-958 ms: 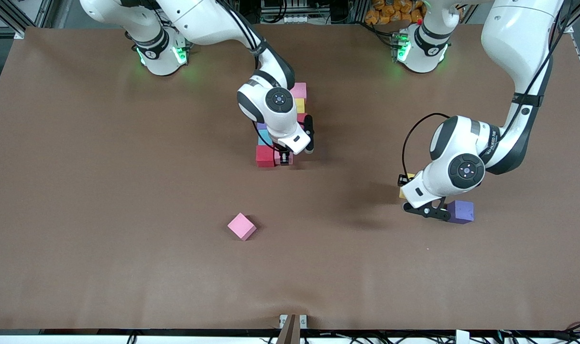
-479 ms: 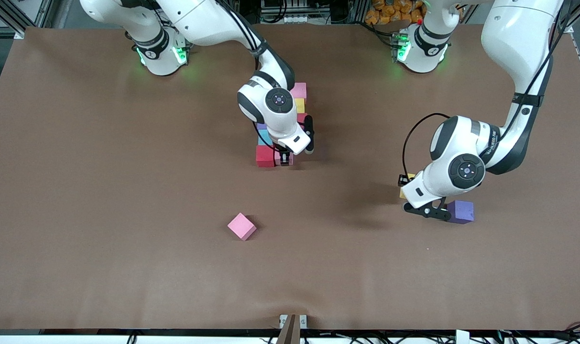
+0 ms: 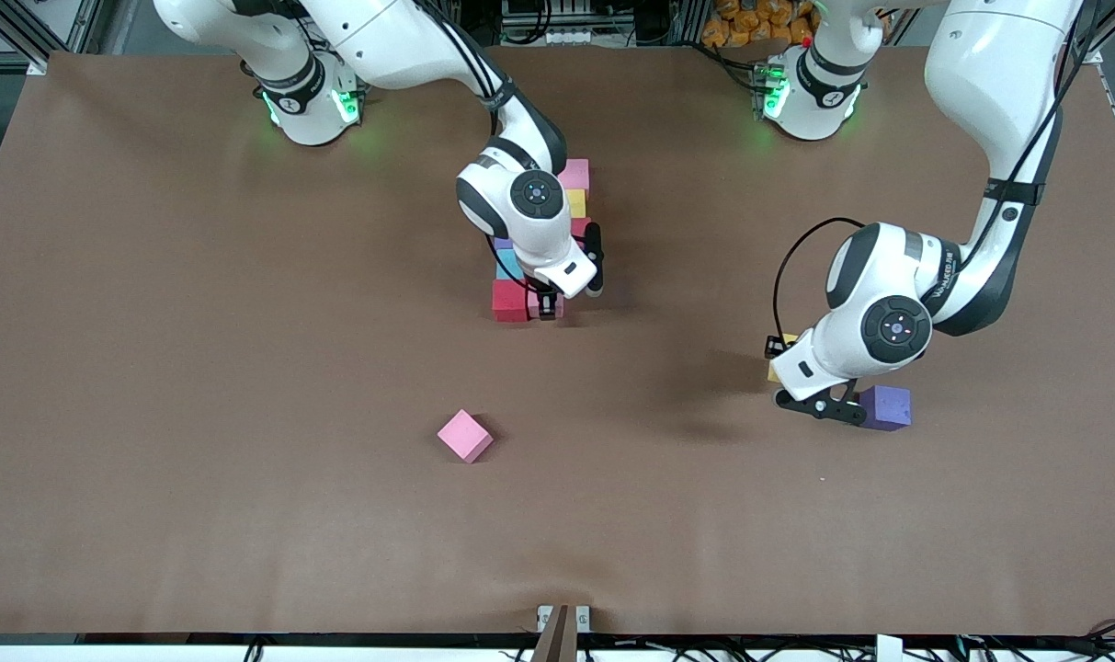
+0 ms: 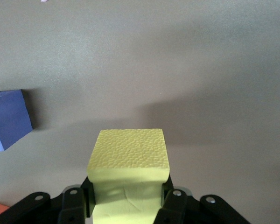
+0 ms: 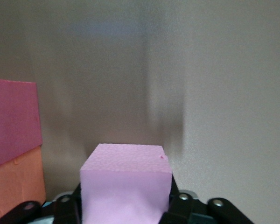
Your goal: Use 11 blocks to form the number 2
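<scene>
Meanwhile, left claw (image 4: 128,205) clenched on yellow block (image 4: 129,161), right claw's (image 5: 126,205) grip unclear.

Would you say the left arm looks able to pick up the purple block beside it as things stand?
Probably not yet: the left end effector is shut on a yellow block, though the purple block lies right beside it.

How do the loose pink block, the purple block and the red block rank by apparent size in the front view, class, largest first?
1. Purple block, partly hidden by the left gripper, so its lead is unsure.
2. Loose pink block, turned cornerwise and nearest the camera, so its place is unsure.
3. Red block, part covered by the right arm.
The last two look nearly alike.
</scene>
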